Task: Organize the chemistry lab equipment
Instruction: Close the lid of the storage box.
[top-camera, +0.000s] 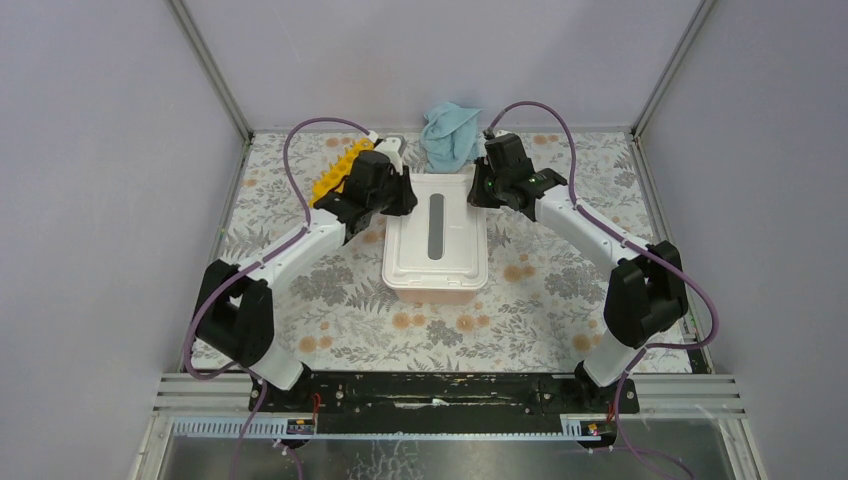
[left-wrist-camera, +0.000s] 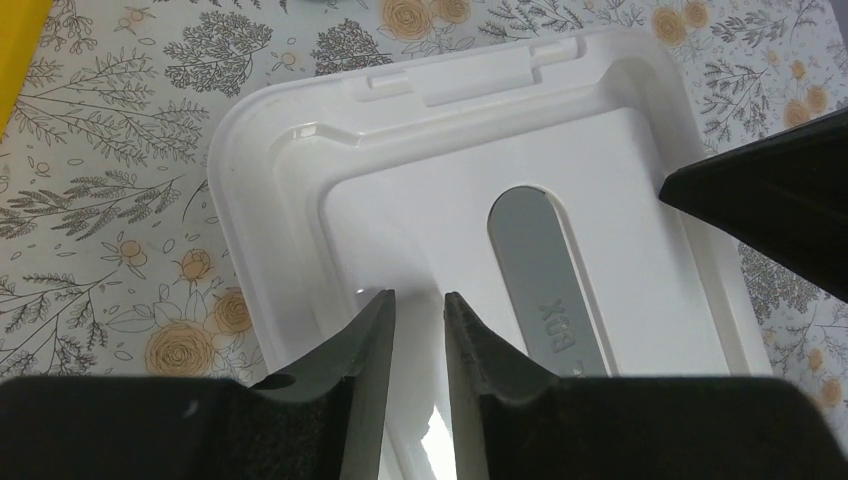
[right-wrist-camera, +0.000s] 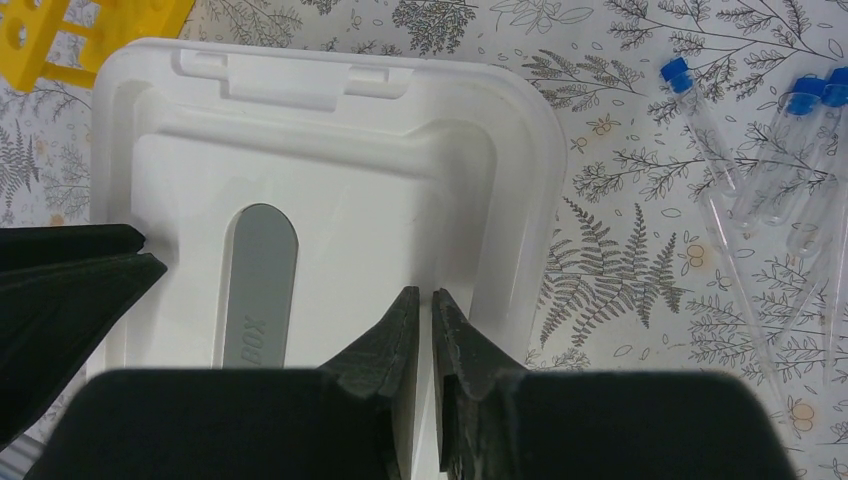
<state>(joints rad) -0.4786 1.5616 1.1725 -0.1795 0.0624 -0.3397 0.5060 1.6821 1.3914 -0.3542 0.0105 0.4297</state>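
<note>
Equipment first: the yellow test-tube rack (top-camera: 335, 170) lies toward the counter's (top-camera: 540, 300) far left corner, just off the far left corner of the white box (top-camera: 405, 250). The blue-capped tubes (right-wrist-camera: 775, 165) lie loose on the counter to the right of the box, side by side, none in the rack. We can't make them out in the top view. We see no wire ring or bottle in any view.

The box sits mid-counter with its lid down flat, the grey handle strip (top-camera: 436, 225) running along its length and the latch tab (right-wrist-camera: 290, 75) at the far end. With the kit outside and the lid closed, we read this as a lid-opening step, with sorting hardly begun.

That would explain the arm poses. The left end effector (left-wrist-camera: 418, 300) hangs over the lid's far left part, inside the rim. Its jaws are narrowly parted and nothing shows between them. The right end effector (right-wrist-camera: 425, 295) mirrors it over the far right part. Its jaws are all but closed to a hairline slit, with nothing visibly pinched. We can't tell whether either tip touches the lid. We think the symmetric placement is meant to lift the lid evenly from both sides.

Risk: the lid's rim is smooth, so a pinch there could slip or drag the whole box.

A blue cloth (top-camera: 450, 135) is bunched at the counter's far edge, just behind the box and clear of both arms.
</note>
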